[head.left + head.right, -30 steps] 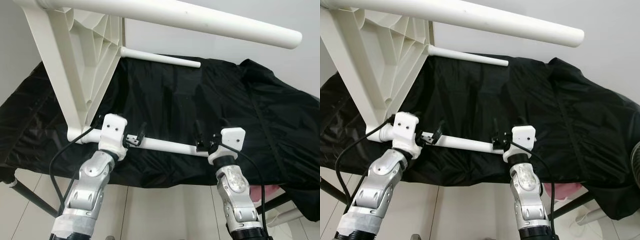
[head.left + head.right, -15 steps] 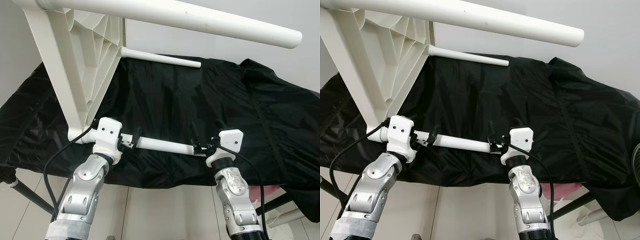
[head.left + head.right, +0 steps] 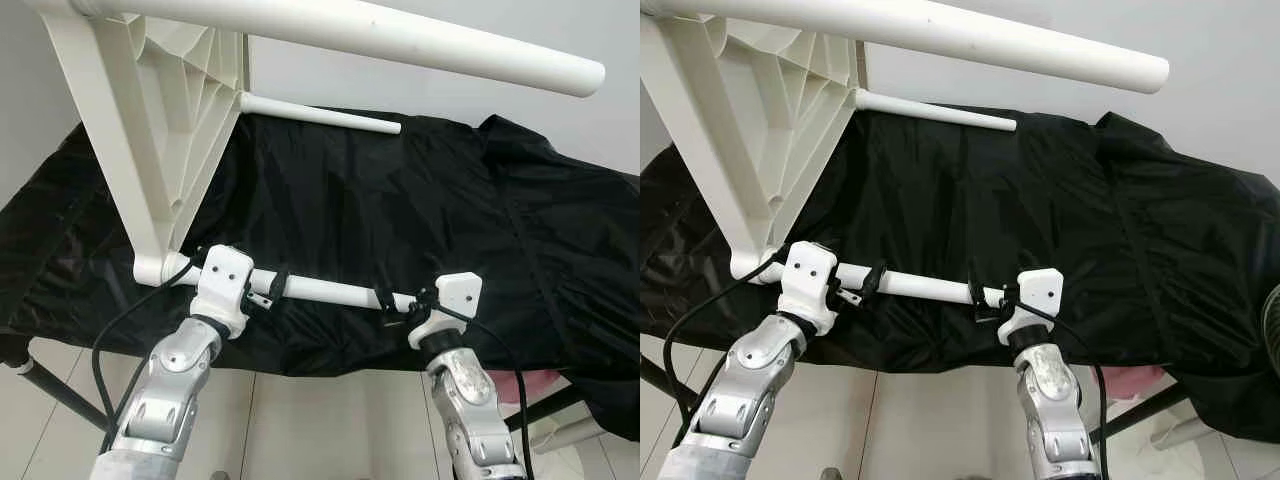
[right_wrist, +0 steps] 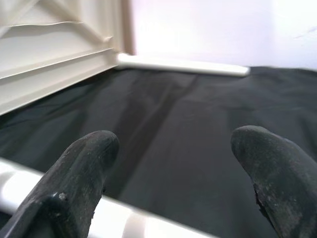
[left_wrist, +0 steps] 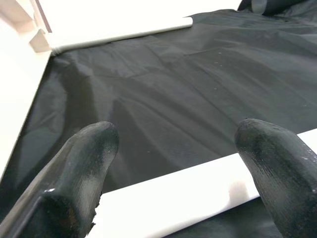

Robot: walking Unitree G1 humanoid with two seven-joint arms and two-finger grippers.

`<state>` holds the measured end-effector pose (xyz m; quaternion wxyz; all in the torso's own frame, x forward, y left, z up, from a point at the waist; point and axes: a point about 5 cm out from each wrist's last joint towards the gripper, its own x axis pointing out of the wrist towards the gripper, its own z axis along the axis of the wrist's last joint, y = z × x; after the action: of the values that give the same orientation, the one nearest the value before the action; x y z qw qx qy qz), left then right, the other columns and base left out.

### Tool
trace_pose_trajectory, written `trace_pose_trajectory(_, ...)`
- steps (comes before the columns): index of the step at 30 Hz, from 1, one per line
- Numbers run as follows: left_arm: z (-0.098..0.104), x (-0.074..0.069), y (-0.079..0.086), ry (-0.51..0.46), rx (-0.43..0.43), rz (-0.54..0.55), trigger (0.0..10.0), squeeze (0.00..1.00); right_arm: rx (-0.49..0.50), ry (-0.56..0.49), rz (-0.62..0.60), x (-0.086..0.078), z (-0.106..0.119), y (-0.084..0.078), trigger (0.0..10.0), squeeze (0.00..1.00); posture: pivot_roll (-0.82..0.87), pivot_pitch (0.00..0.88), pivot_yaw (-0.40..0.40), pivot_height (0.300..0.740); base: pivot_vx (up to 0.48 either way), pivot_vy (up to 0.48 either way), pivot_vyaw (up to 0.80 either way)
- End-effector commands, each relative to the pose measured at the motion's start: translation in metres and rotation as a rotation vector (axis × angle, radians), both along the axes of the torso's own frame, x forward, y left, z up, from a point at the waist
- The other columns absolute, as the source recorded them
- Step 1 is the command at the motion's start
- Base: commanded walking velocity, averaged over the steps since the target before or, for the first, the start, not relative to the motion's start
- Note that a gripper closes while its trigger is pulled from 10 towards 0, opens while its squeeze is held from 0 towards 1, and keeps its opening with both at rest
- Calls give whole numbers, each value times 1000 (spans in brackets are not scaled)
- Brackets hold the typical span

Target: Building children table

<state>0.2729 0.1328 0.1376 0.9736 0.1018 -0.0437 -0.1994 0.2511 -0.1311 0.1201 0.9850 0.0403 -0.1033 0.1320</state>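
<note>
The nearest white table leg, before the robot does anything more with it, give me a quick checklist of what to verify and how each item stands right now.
1. Left gripper at the nearest leg, close to the tabletop corner: ok.
2. Right gripper at the leg's free end: ok.
3. Fingers actually clamped on the leg: not ok; both wrist views show them spread wide with the leg lying across between them.
4. Leg seated in the corner socket: cannot tell how deep, but the leg's end meets the corner.
5. Far leg and top leg attached to the tabletop: ok.
6. Black cloth under the work: ok.
</note>
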Motion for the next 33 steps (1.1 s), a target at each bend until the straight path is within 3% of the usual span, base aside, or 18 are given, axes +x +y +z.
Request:
trace_pose_trajectory(1,-1,-4,-4,-3,23,-62,10000,0,-7,30,56,-5,-7,-1,10000,0,19,30,-66,740,0,0,0)
trace_pose_trajectory(7,-1,-1,0,-13,44,-62,10000,0,-59,70,95,-9,-19,-9,10000,0,8,24,-56,740,0,0,0)
trace_pose_trajectory(14,11,4,1,-49,47,-59,10000,0,-162,124,97,-2,-29,-34,10000,0,19,29,-55,740,0,0,0)
trace_pose_trajectory(33,16,5,3,-78,49,-40,10000,0,-210,191,158,0,-39,-45,10000,0,13,32,-58,740,0,0,0)
